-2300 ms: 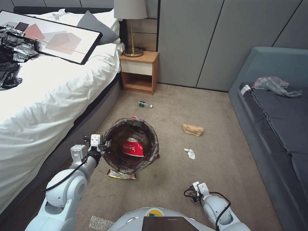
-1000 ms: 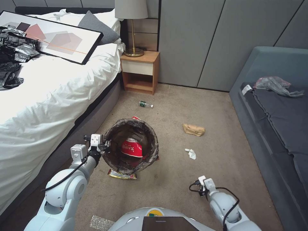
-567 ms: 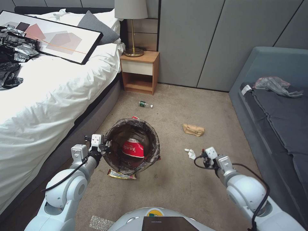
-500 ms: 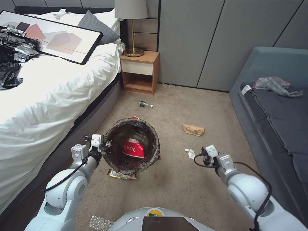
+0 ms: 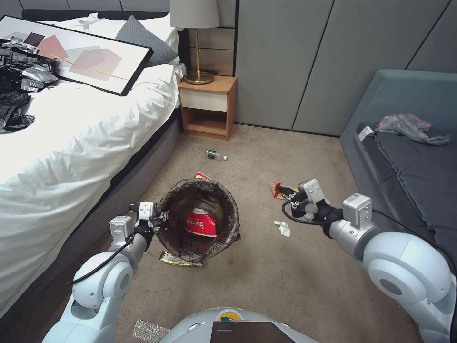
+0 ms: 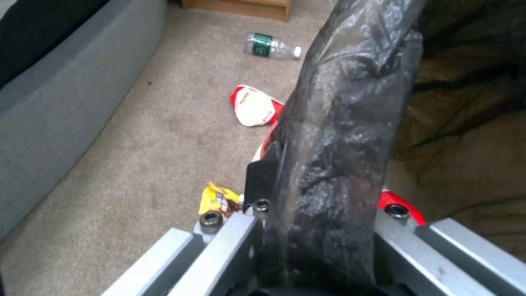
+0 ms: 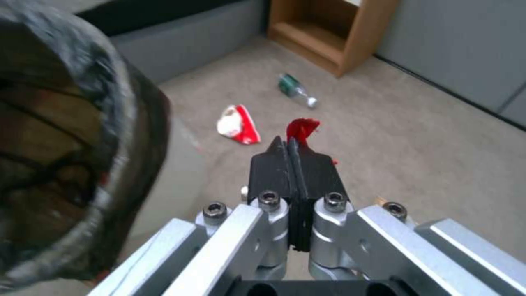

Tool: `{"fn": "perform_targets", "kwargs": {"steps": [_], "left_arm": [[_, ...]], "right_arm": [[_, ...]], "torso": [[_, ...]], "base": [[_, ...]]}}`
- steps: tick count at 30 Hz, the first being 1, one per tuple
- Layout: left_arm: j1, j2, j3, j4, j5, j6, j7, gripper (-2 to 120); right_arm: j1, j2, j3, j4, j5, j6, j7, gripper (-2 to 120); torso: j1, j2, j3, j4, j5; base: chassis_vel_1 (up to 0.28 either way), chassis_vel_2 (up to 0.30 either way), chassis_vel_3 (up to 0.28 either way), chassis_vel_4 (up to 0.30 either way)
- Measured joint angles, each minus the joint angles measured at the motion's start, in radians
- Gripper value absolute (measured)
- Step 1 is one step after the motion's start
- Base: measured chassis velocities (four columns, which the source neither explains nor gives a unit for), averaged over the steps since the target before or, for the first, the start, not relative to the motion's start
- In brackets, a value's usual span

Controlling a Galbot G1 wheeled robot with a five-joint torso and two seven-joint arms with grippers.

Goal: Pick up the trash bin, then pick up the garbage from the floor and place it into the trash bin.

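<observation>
Left gripper [image 5: 159,220]: pinches the lined rim of the trash bin [image 5: 200,219], one finger outside the wall and one inside, as the left wrist view shows; the bin hangs from this one hold above the carpet.
Right gripper [image 5: 285,193]: fingers pressed together on a small red scrap [image 7: 302,127] that sticks out past the tips; it hovers in the air well to the side of the bin's mouth, not yet over it.
Trash bin contents: a red-and-white paper cup [image 5: 200,224] already lies inside.
Garbage on the floor: a white tissue [image 5: 283,228] just below the right gripper, a tan paper bag [image 5: 276,189] partly hidden behind it, a small clear bottle [image 5: 215,155] well beyond both grippers near the nightstand [image 5: 208,107], a crushed cup [image 7: 238,124] beyond the bin's far side, a snack wrapper [image 5: 180,259] under the bin's near edge.
Risk, scrap: the hold looks thin, only an edge between the tips; a fast swing toward the bin could shake it loose onto the carpet.
Risk, release point: opening before the gripper is over the mouth would drop the scrap beside the bin.
Risk, bin: a one-sided rim pinch over slick liner could slip or let the bin tilt; a knock from the right arm would likely swing it.
</observation>
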Motion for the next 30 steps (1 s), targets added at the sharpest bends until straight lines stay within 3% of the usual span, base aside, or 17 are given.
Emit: {"fn": "perform_targets", "kwargs": {"steps": [3,4,5,7,10,15,19,21,26,29,30], "left_arm": [[0.0,-0.001,0.002,0.001,0.0,0.0,0.0,0],[0.0,-0.003,0.01,0.004,0.0,0.0,0.0,0],[0.0,-0.003,0.01,0.004,0.0,0.0,0.0,0],[0.0,-0.008,0.016,0.007,0.0,0.001,0.0,0],[-0.001,-0.013,0.017,0.01,0.001,0.001,0.002,0],[-0.003,-0.014,0.011,0.014,0.002,0.001,0.005,0],[-0.006,-0.014,0.015,0.023,0.004,0.001,0.006,0],[-0.007,-0.015,0.016,0.028,0.007,0.001,0.008,0],[-0.008,-0.018,0.016,0.036,0.012,0.001,0.012,0],[-0.007,-0.018,0.018,0.038,0.017,0.001,0.015,0],[-0.007,-0.019,0.019,0.04,0.019,0.001,0.016,0]], "right_arm": [[0.012,-0.012,0.007,0.023,0.034,0.0,0.004,0],[0.059,-0.058,0.022,0.086,0.151,0.001,0.017,0],[0.059,-0.058,0.022,0.086,0.151,0.001,0.017,0],[0.124,-0.136,0.029,0.105,0.315,0.001,0.036,0],[0.178,-0.19,0.018,0.106,0.405,0.001,0.042,0],[0.225,-0.196,-0.001,0.102,0.465,0.001,0.043,0],[0.353,-0.232,-0.044,0.099,0.578,0.001,0.042,0],[0.496,-0.288,-0.077,0.097,0.739,0.001,0.048,0],[0.599,-0.331,-0.117,0.096,0.925,0.001,0.043,0],[0.674,-0.346,-0.185,0.094,0.992,0.002,0.023,0],[0.757,-0.348,-0.272,0.086,1.009,0.001,0.006,0]], "torso": [[0.0,0.0,0.0,-0.0001,-0.0001],[0.0,0.0,0.0,0.0003,-0.0002],[0.0,0.0,0.0,0.0003,-0.0002],[0.0,0.0,0.0,0.0006,-0.0002],[0.0,0.0,0.0,0.0003,-0.0001],[0.0,0.0,0.0,0.0001,0.0],[0.0,0.0,0.0,0.0003,-0.0001],[0.0,0.0,0.0,0.0005,-0.0003],[0.0,0.0,0.0,0.0,-0.0002],[0.0,0.0,0.0,-0.0001,-0.0001],[0.0,0.0,0.0,-0.0002,-0.0001]], "base": [[0.0,0.0,0.0,0.0],[0.0,0.0,0.0,0.0],[0.0,0.0,0.0,0.0],[0.0,0.0,0.0,0.0],[0.0,0.0,0.0,0.0],[0.0,0.0,0.0,0.0],[0.0,0.0,0.0,0.0],[0.0,0.0,0.0,0.0],[0.0,0.0,0.0,0.0],[0.0,0.0,0.0,0.0],[0.0,0.0,0.0,0.0]]}}
